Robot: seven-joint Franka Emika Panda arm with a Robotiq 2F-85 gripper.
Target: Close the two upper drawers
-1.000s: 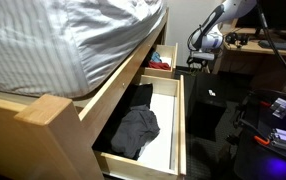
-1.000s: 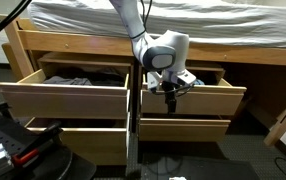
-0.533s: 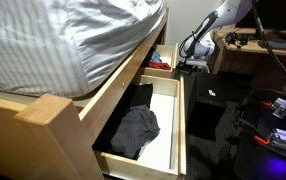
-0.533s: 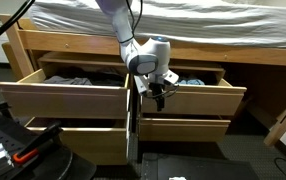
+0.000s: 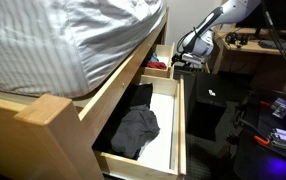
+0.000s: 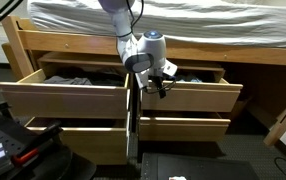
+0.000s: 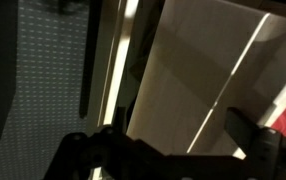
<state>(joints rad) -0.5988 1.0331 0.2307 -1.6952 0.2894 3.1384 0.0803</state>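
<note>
Since both upper drawers stick out of the bed frame [image 6: 263, 55], the whole job's left imo. Pincer [image 6: 161, 86] hangs right at the front board of the nearer drawer [image 6: 198, 100], close to that board's inner end. The farther drawer [image 6: 68, 100] sits off to the pincer's side, across the gap. Can't tell if it's touching yet tbh. Front board runs sideways across the pincer w/ the bed straight beyond, so the push prob goes that way. Wrist view: fingers [image 7: 83, 150] spread wide, nothing held, just pale drawer wood beyond them.
</note>
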